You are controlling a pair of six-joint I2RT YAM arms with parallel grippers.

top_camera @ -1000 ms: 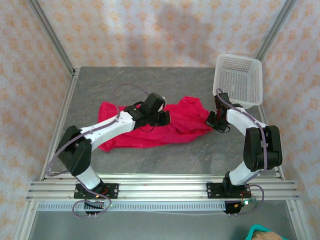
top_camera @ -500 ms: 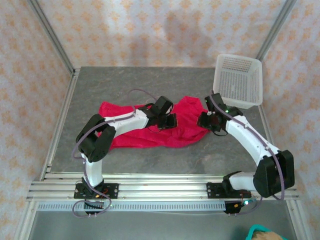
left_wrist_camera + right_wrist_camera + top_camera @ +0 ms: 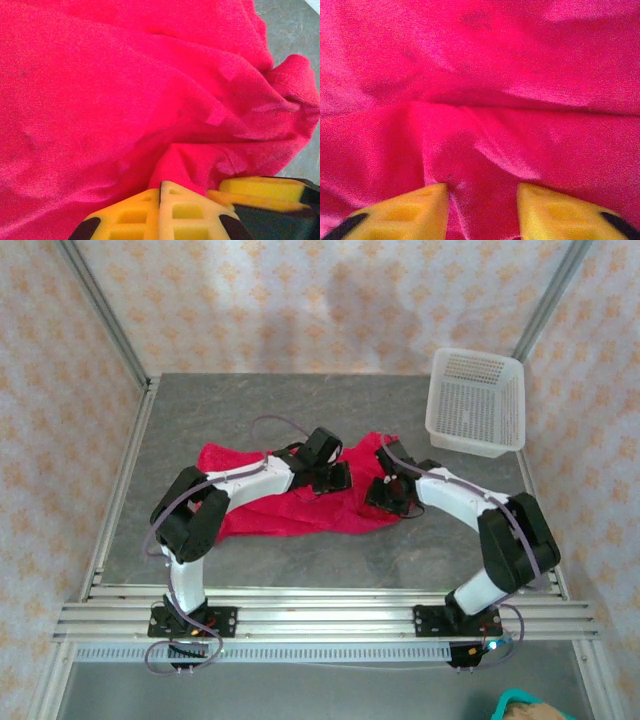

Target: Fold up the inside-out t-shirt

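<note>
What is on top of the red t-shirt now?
The left hand, shut on a fold of the t-shirt, and the right hand, fingers apart, down on it. The part beneath both hands is covered.

The plain red-pink t-shirt (image 3: 300, 518) lies crumpled on the grey desk (image 3: 300, 410), stretched sideways across its middle, the soft fabric rumpled into ridges. One raised fold, right of the shirt's centre, sits pinched in my left pincer (image 3: 160, 189).

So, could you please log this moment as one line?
left gripper: shut on t-shirt | right gripper: open, on t-shirt | fold: not done
</note>
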